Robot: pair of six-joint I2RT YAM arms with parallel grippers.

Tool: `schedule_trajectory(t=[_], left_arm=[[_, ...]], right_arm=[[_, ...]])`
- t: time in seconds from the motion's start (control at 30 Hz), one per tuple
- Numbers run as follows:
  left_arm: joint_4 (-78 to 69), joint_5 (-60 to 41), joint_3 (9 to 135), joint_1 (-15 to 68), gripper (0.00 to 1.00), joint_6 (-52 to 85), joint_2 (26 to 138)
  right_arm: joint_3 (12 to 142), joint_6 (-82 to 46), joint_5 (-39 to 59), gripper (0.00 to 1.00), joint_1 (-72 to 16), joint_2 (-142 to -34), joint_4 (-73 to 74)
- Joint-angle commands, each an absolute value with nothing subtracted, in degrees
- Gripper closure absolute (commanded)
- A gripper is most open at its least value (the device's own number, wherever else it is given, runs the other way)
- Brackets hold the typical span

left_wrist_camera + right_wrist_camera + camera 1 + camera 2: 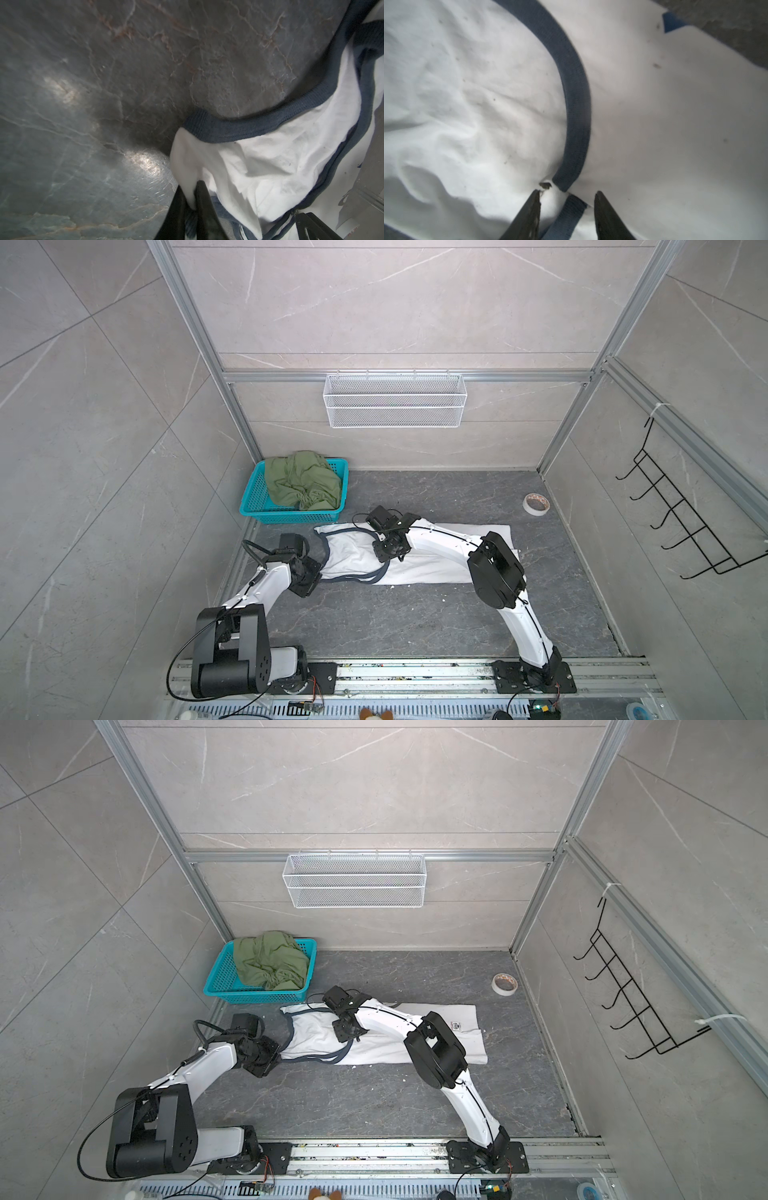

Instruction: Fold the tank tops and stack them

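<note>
White tank top (353,549), soft knit cloth with navy ribbed trim, is lying stretched across the dark marble-patterned tabletop (415,614). Its long axis is running left to right in both top views, the strap end pointing left and the hem pointing right. The olive green tank top (303,481) is sitting crumpled in the teal plastic basket (291,516) at the back left, well apart from both arms.

The left gripper (190,187) is working at the near left corner of the white tank top. Its jaws are pinching a bunched fold of white cloth at the shoulder, just beside the curving navy trim (249,126). That arm is lying low, elbow bent, with the wrist tipping down toward the garment.

The right gripper (568,193) is reaching across the middle onto the upper body of the shirt. Its jaws are standing apart, straddling a flat navy strap (566,214) where the armhole edge ends, and gripping nothing. Its elbow is hanging above the hem half, with the forearm running leftward along the garment and the wrist pitching down.

Any fold, by this reading, is likely carrying the strap end rightward along that long axis, so both grippers are sitting on the end that has to travel.
</note>
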State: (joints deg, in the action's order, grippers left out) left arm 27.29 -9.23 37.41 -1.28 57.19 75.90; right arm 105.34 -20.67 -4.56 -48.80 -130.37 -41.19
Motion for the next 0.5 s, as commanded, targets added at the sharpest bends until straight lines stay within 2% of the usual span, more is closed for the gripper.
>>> schedule_trajectory(t=[0.0, 0.2, 0.47], left_arm=[[28.47, -10.33, 37.55, -1.41, 0.88, 56.59, 74.72], [29.01, -9.68, 37.79, -1.4, 0.88, 56.33, 74.4], [29.74, -9.52, 37.64, -1.41, 0.88, 56.26, 73.67]], right_arm=[[106.48, -19.7, -5.85, 0.59, -49.43, -131.57, -44.39], [105.29, -20.14, -6.26, 0.67, -50.09, -130.6, -44.44], [107.05, -20.79, -10.97, 0.93, -50.27, -130.49, -45.66]])
